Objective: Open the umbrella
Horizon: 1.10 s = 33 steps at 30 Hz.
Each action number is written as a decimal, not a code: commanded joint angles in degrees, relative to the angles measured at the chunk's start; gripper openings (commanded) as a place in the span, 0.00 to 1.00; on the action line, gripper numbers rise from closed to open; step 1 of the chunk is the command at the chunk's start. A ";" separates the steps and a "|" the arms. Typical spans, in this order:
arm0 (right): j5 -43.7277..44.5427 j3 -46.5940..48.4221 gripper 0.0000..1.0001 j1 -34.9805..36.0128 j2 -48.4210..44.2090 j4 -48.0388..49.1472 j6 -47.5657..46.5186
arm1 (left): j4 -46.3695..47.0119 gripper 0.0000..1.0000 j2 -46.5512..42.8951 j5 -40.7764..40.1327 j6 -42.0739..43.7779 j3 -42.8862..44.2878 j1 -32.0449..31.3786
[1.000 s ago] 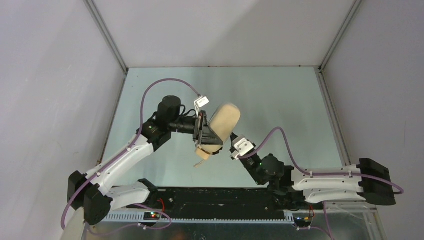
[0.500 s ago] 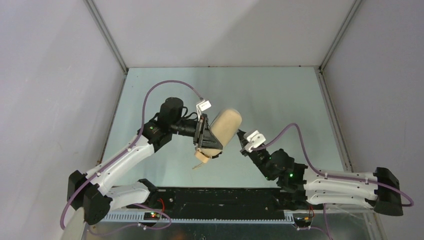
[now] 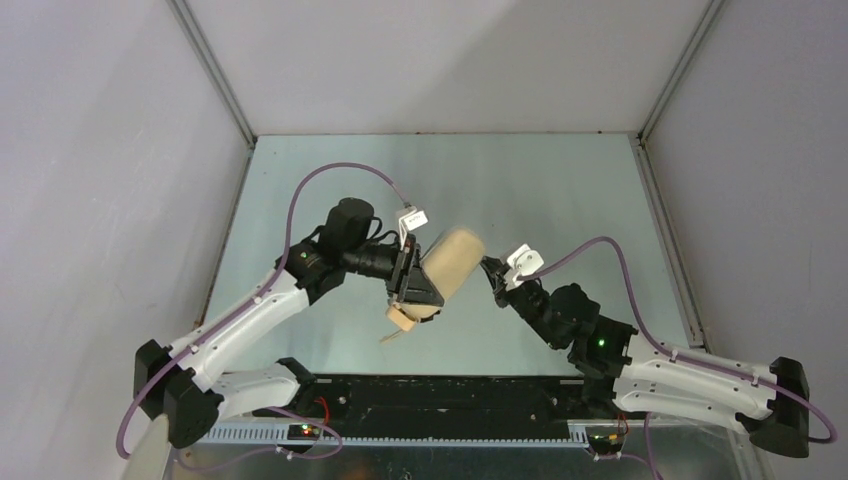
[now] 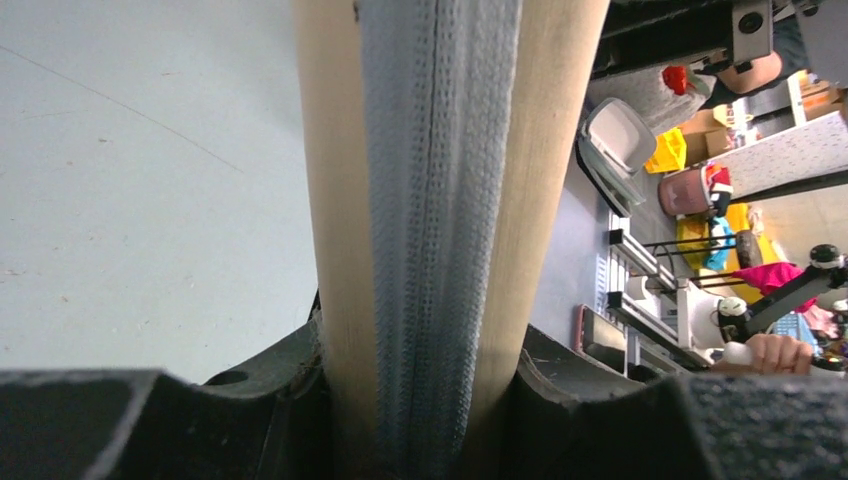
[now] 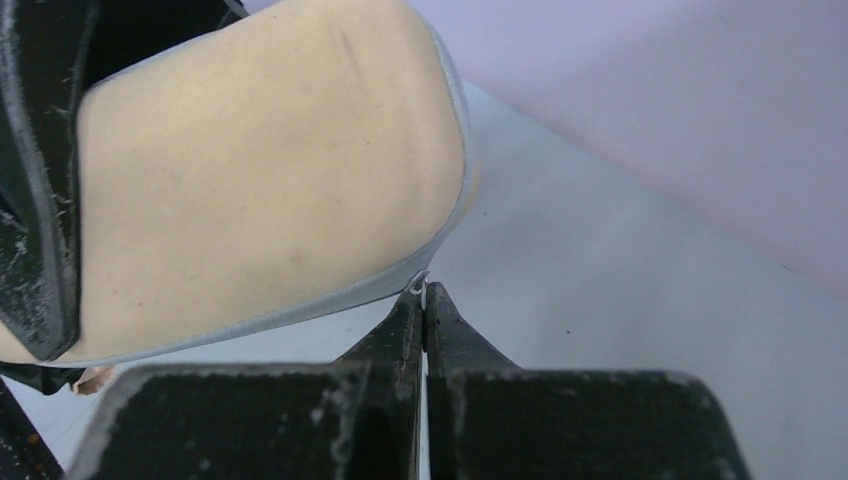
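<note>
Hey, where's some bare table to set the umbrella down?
The far strip of table along the back wall is bare, and so is the right side between the right pincer and the right wall. The middle is crowded: the left pincer holds the umbrella there.

high overhead view, downward; two wrist views tight against the shared umbrella (image 3: 455, 258) from opposite sides

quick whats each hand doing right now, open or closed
left hand: closed on the umbrella
right hand: shut, tips at the zipper pull, grip on it cannot be told
</note>
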 commanded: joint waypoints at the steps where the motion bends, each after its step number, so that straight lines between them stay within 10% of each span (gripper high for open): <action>1: 7.30 3.99 0.00 -1.66 -0.58 -2.28 -2.20 | -5.41 0.00 -0.72 -2.38 5.99 4.70 -1.41; 15: -0.81 10.25 0.02 -6.15 -2.45 -16.62 1.61 | -15.41 0.00 1.38 -7.49 13.58 8.57 -5.72; 19: -2.44 10.25 0.66 -7.37 -6.04 -21.45 5.35 | -14.74 0.00 0.35 -7.55 13.52 8.56 -5.73; 23: -9.16 11.01 0.94 -12.93 -8.86 -27.75 10.87 | -15.63 0.00 0.36 -8.49 14.40 8.65 -5.73; 33: -56.08 15.34 0.99 -28.43 -7.48 -31.54 22.06 | -21.07 0.00 2.58 -10.27 18.86 10.08 -10.22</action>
